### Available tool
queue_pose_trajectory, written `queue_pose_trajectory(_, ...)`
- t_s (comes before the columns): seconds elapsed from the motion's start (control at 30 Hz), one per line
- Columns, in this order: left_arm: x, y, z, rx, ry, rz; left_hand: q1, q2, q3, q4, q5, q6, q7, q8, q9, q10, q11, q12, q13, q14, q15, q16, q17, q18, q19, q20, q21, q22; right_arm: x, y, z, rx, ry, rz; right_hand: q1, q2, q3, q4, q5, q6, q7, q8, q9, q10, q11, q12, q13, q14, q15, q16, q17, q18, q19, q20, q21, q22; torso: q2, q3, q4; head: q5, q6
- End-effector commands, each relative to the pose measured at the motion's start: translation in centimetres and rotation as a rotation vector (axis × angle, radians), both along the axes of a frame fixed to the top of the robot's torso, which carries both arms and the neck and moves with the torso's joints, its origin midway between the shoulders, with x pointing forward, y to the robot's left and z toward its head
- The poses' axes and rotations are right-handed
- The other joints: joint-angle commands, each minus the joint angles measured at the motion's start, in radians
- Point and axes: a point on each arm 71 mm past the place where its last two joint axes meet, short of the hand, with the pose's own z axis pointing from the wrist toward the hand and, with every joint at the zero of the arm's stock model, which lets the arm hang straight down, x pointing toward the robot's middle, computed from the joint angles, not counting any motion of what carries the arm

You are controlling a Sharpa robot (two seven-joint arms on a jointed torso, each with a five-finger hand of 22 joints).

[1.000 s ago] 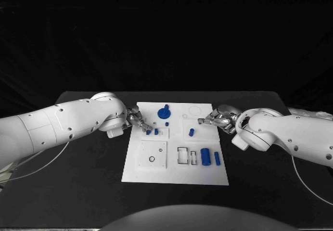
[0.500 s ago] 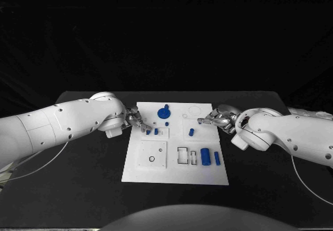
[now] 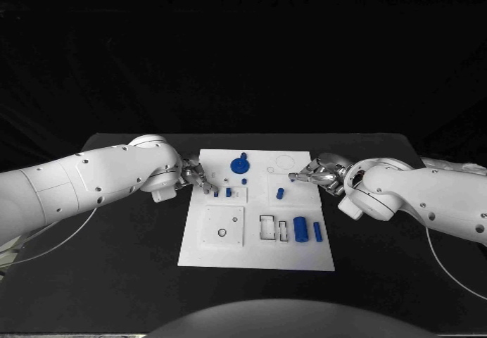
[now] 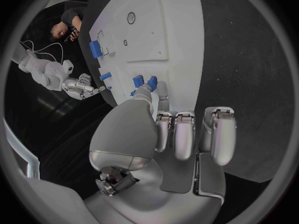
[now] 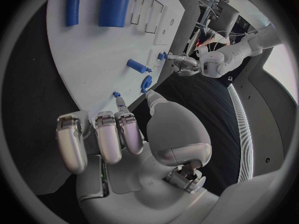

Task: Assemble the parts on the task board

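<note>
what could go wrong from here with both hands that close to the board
The left hand has fingertips right at two small blue parts near the task board edge; a nudge could shove them off. The right hand sits at the opposite edge and could push the board sideways.

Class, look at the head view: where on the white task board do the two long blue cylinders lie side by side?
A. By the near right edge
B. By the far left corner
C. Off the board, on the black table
A: the two blue cylinders lie side by side on the task board, near its right edge on the robot's side.
</note>
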Motion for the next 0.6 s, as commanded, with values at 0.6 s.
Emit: queue_pose_trajectory(0.6,-0.21,-0.04,-0.06,-0.008,0.025,-0.030,-0.005,-0.007,-0.006,0.004,0.006,-0.003,0.003,0.003,-0.001,0.104,-0.003,0.003,0.261,0.103,-0.007,0.003,0.263,-0.007,0.105,-0.008,0.002,0.263,-0.05,0.08,-0.06,-0.004,0.000,0.018,0.002,0.008,-0.006,0.001,0.005,-0.006,0.015,0.004,0.001,0.104,0.009,0.007,0.263,0.103,0.008,0.006,0.263,-0.014,0.106,0.008,0.005,0.263,0.000,0.0002,-0.0006,-0.001,0.000)
